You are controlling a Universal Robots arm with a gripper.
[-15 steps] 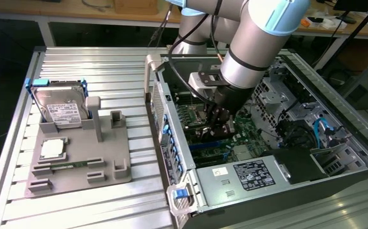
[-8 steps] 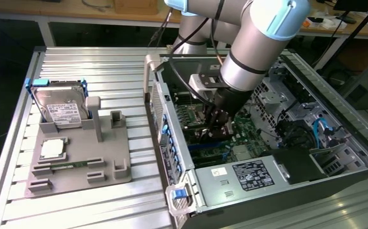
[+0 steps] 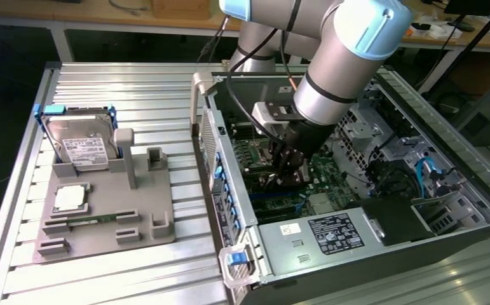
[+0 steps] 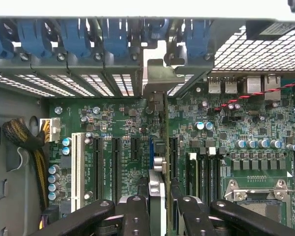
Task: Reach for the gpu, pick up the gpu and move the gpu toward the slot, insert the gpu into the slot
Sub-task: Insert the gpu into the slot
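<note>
Grey arm (image 3: pixel 346 63), blue caps (image 3: pixel 382 33), black hand (image 3: pixel 285 166)

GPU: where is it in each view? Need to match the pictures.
Exterior view: gpu inside the open case, just under the gripper, largely hidden by it.
Wrist view: gpu edge-on between the black fingers, over the motherboard.
Shared landmark: blue clips along the case's slot wall.
</note>
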